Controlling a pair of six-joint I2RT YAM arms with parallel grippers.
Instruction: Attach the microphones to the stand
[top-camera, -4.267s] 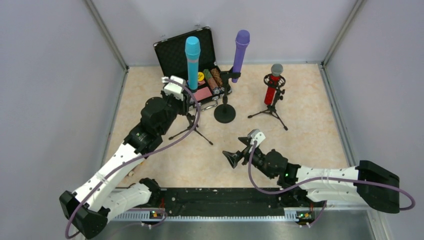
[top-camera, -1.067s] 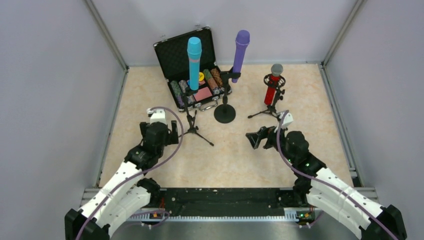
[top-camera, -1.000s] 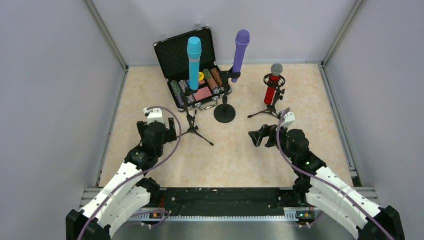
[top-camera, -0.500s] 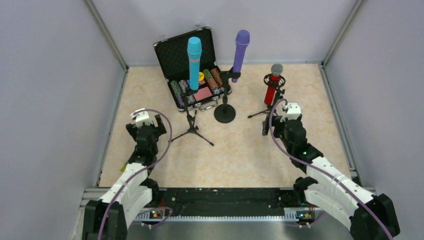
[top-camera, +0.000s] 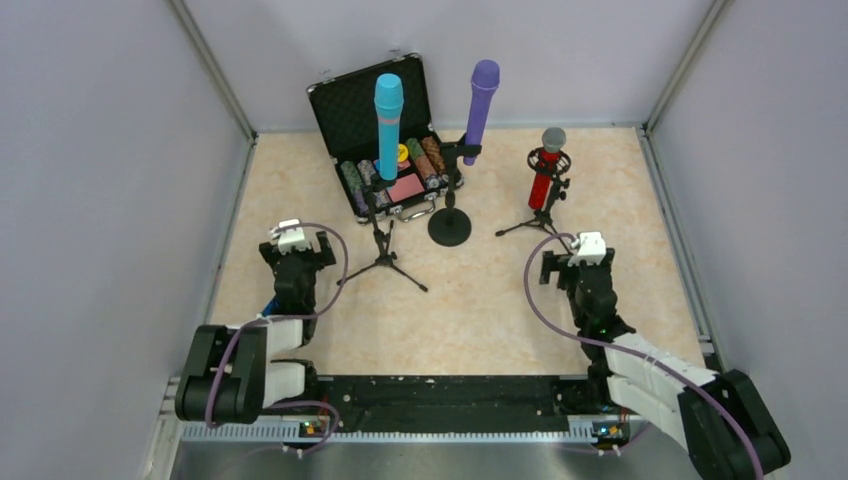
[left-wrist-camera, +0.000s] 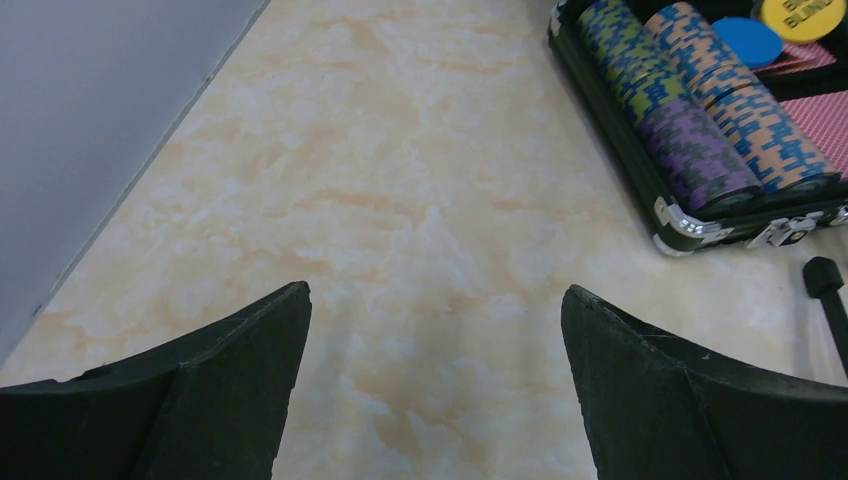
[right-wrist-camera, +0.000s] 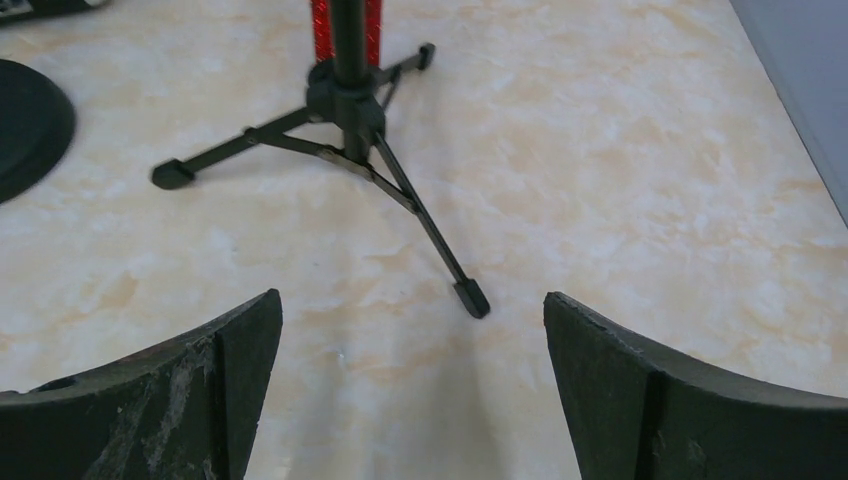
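My left gripper (left-wrist-camera: 435, 292) is wide open with nothing in it, low over bare tabletop near the left wall. My arm is folded close to its base. The light blue microphone (top-camera: 387, 122) stands upright on a small tripod stand (top-camera: 381, 245), just in front of an open black case (top-camera: 358, 108) of poker chips (left-wrist-camera: 690, 130). The purple microphone (top-camera: 481, 98) is upright in the clip of the round-base stand (top-camera: 449, 226), beside the case. The glittery red microphone (top-camera: 541, 185), with a silver mesh head, sits in the ring mount of the right tripod (right-wrist-camera: 350, 120). My right gripper (right-wrist-camera: 412, 298) is also spread open and empty. It is aimed at that tripod's legs but is apart from them. I judge the attaching step done, since all three mics are on stands and none lies on the table. Nothing is left to pick up. The next move is probably just to park, or at most to check seating. The purple one leans slightly, so nudging it could tip the stand. The table (top-camera: 470, 315) is flat, beige and marble-patterned, and it looks smooth. Plain grey-lilac walls (top-camera: 100, 150) close in the left, back and right, and there is a black rail at the near edge.
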